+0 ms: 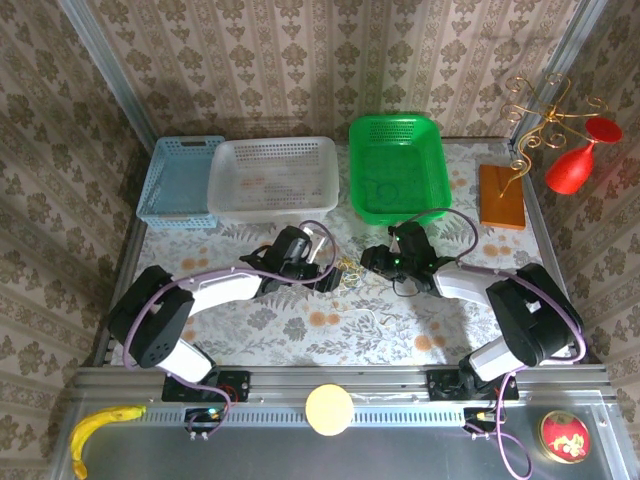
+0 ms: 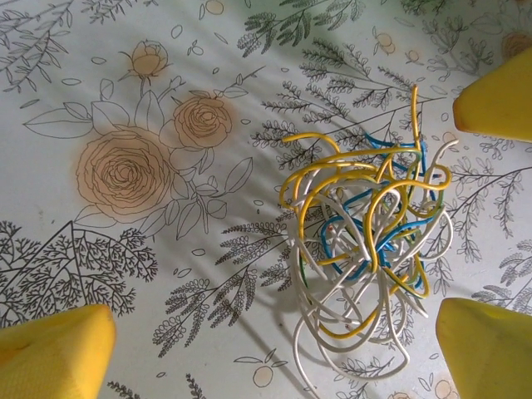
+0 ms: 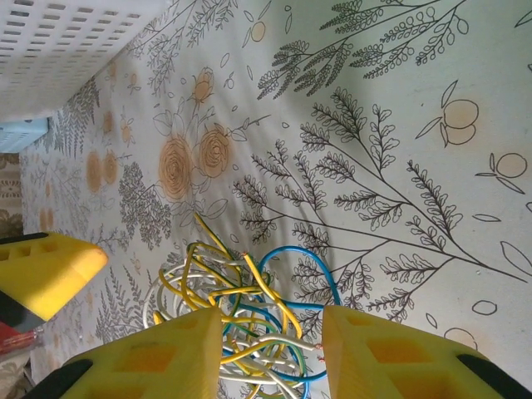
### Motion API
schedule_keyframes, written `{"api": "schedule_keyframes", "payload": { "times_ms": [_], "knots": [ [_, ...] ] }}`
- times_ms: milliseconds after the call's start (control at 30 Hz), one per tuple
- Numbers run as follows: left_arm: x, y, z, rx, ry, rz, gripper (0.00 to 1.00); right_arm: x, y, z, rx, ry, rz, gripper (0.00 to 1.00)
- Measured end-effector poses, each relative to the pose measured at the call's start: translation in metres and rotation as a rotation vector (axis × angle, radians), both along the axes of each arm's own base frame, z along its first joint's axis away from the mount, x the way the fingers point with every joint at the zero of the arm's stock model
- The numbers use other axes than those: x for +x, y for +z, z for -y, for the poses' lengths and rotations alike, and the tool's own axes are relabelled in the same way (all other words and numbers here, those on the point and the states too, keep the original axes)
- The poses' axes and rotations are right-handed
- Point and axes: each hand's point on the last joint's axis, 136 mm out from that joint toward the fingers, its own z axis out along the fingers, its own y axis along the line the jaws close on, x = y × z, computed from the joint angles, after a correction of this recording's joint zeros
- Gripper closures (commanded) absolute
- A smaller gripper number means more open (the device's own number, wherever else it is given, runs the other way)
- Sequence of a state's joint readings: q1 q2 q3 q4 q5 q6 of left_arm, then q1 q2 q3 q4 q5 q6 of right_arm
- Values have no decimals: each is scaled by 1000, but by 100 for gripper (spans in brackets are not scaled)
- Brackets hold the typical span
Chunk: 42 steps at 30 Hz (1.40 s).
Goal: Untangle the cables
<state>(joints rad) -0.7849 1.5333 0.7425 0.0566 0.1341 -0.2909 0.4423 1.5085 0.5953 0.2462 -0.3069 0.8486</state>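
The cables (image 2: 366, 249) are a small tangled clump of thin yellow, white and blue wires lying on the flowered tablecloth, mid-table (image 1: 348, 276). My left gripper (image 1: 328, 272) is open just left of the clump. In the left wrist view its yellow fingertips (image 2: 58, 353) stand wide apart at the bottom, and the clump lies nearer the right one. My right gripper (image 1: 372, 262) comes in from the right. Its yellow fingers (image 3: 166, 357) straddle the near part of the cables (image 3: 249, 307), partly closed, with wires in the gap (image 3: 273, 328).
Three baskets line the back: blue (image 1: 178, 182), white (image 1: 272, 150) and green (image 1: 396, 130). A wooden block (image 1: 502, 195) with a gold curly wire stand and a red glass (image 1: 572, 168) sit at the back right. A banana (image 1: 100, 425) lies on the front rail.
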Motion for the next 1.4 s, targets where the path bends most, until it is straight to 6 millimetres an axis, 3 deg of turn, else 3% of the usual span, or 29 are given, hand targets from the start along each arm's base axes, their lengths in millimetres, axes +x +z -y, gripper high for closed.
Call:
{"api": "schedule_keyframes", "payload": {
  "times_ms": [433,533,767,967,1167,1400],
  "knots": [
    [2,-7,3,15,-7,-8,0,18,-6,-6,-46,29,14,63],
    [3,-8,4,17,-10,-7,0,23,-8,-9,-52,35,15,68],
    [10,-9,10,13,-19,7,0,26,-15,-10,-76,49,4,100],
    [12,-23,13,30,-26,-7,0,23,-11,-9,-81,55,-2,100],
    [13,-32,14,41,-26,-15,0,22,31,-10,-48,66,72,100],
    [13,-34,13,30,-21,3,0,26,122,-16,11,94,237,100]
  ]
}}
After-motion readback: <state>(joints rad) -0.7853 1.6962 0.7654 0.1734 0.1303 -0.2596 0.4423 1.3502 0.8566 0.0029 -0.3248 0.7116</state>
